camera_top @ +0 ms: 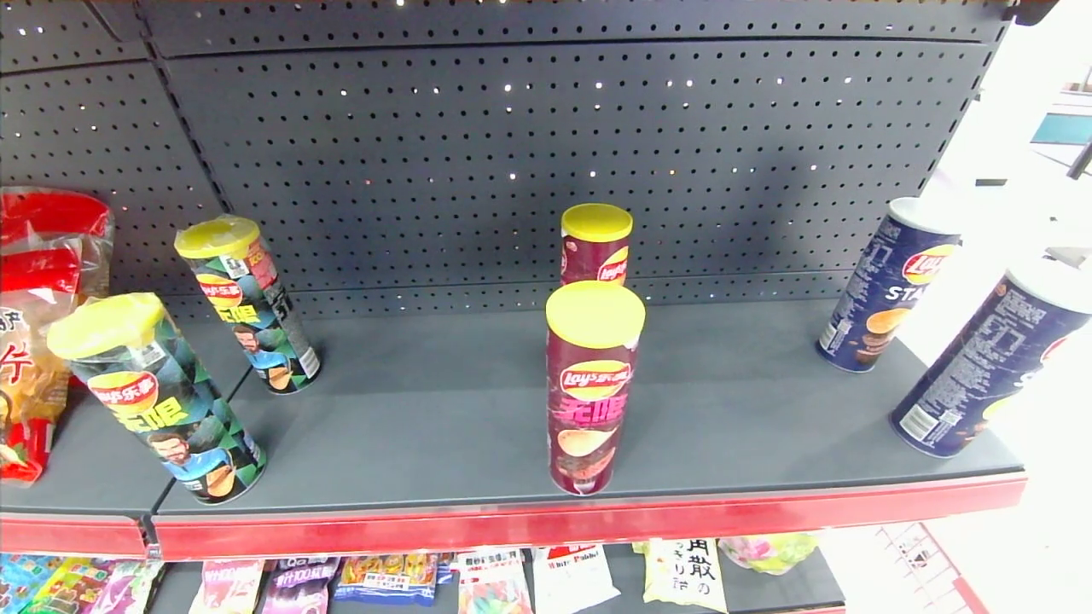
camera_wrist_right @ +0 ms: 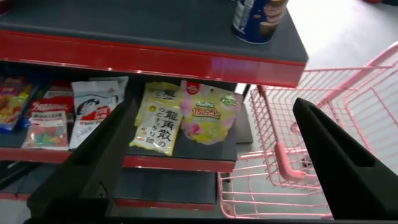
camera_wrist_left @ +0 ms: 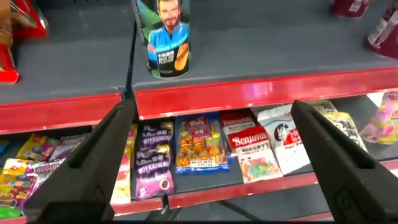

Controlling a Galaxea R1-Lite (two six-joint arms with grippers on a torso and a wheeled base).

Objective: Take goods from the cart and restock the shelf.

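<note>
Restocking partway through, nothing in hand.
On the shelf (camera_top: 409,426), six cans upright in front-and-back pairs: green cans (camera_top: 162,401) at left, maroon cans (camera_top: 593,392) in the middle, blue cans (camera_top: 883,286) at right, with wide bare gaps between the pairs. Left claw (camera_wrist_left: 211,106) spread wide and empty, facing the shelf's red front edge. Right claw (camera_wrist_right: 212,102) likewise spread wide and empty, low beside the pink cart (camera_wrist_right: 283,158). Probably more to fetch from the cart and set into those gaps; goods inside it hard to make out.
</note>
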